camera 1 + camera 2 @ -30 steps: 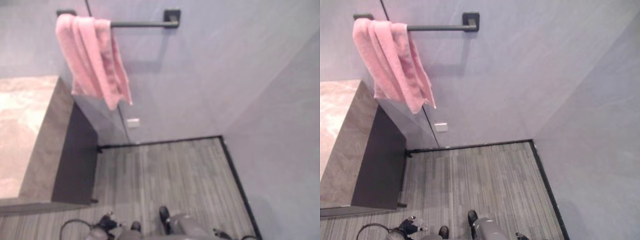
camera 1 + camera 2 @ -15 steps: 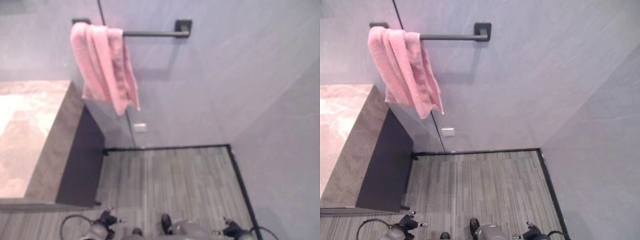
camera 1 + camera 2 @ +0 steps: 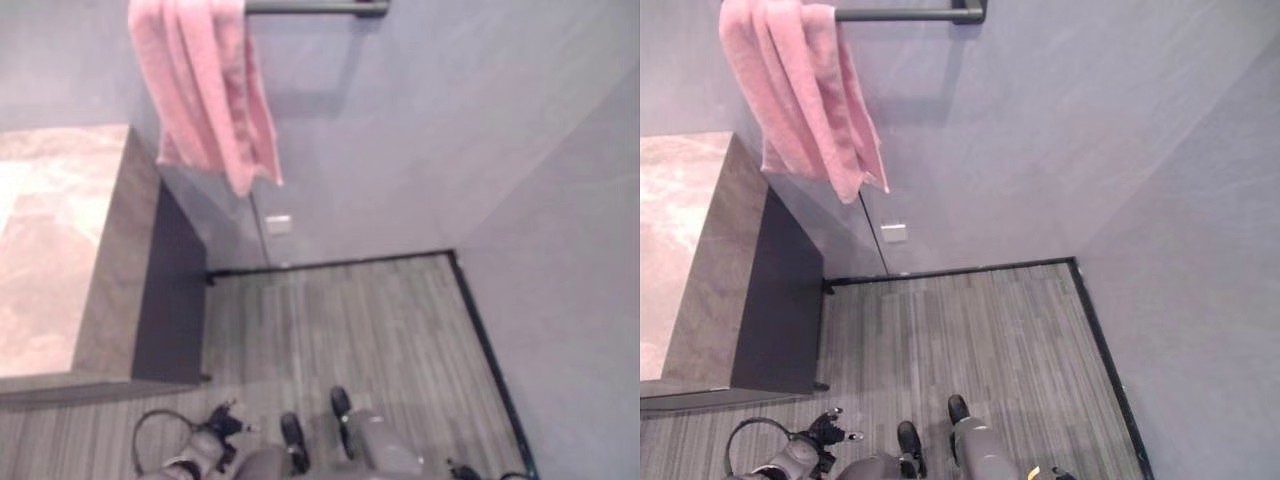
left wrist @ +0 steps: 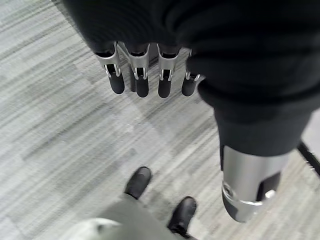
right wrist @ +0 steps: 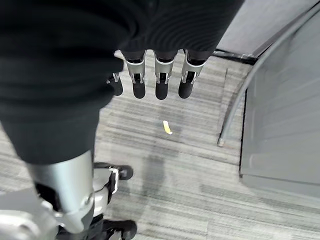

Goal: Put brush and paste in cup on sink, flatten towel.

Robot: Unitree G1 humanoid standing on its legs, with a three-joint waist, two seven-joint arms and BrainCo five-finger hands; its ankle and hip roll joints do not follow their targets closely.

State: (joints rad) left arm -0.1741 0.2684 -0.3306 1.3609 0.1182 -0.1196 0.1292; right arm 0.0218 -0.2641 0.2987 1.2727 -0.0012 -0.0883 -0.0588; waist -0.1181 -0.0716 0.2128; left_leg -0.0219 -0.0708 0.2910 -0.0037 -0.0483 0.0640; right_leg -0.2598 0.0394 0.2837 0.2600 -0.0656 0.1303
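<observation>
Towel (image 3: 805,95) hangs bunched at the left end of the dark rail (image 3: 910,14) on the wall, its lower edge beside the stone counter (image 3: 685,250). A small white plate (image 3: 893,233) sits on the wall below the rail. Left hand (image 4: 145,75) and right hand (image 5: 157,75) hang low over the striped floor (image 3: 970,330), fingers straight, holding nothing.

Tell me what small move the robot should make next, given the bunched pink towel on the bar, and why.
Probably raise the left hand toward the pink towel. The towel hangs bunched at the left end of the dark bar, beside the counter's edge, so it isn't flat yet. Both the left hand and the right hand hang low over the floor, fingers straight, holding nothing. The left looks nearer that side.
</observation>
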